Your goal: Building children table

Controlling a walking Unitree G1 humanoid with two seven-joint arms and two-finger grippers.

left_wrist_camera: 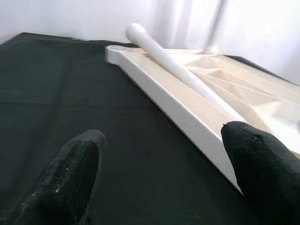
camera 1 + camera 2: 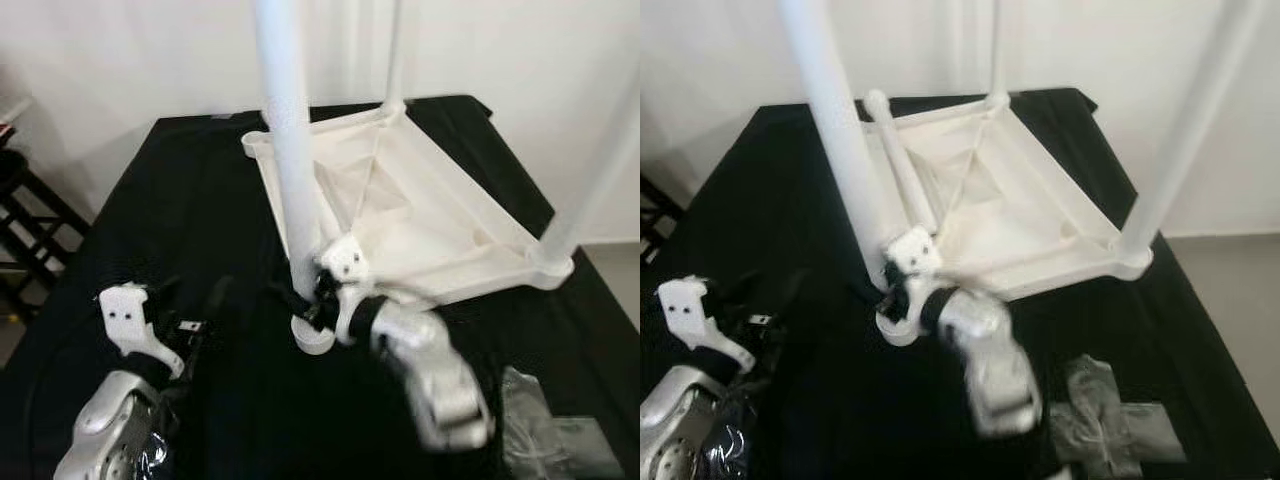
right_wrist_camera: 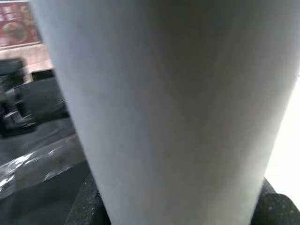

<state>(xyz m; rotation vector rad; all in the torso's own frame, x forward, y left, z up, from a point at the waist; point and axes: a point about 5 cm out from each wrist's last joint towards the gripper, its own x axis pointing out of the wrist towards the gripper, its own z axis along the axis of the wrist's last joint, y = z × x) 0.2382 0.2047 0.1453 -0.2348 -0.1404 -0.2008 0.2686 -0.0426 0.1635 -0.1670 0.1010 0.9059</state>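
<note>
The white children's table top (image 2: 450,235) lies upside down on a black cloth. Two white legs stand upright in its far corner (image 2: 395,50) and right corner (image 2: 600,170). My right gripper (image 2: 312,298) is shut on a third white leg (image 2: 290,150), held upright at the near-left corner socket (image 2: 312,338); up close in the right wrist view this leg (image 3: 178,117) sits between the black fingers (image 3: 84,206). A loose leg (image 2: 898,165) lies along the top's left rim. My left gripper (image 2: 205,320) hovers low, open and empty, left of the top (image 1: 178,108).
The black cloth (image 2: 190,200) covers a table that ends near a white wall. Crumpled clear plastic (image 2: 1110,420) lies at the near right. A dark rack (image 2: 20,220) stands off the left edge.
</note>
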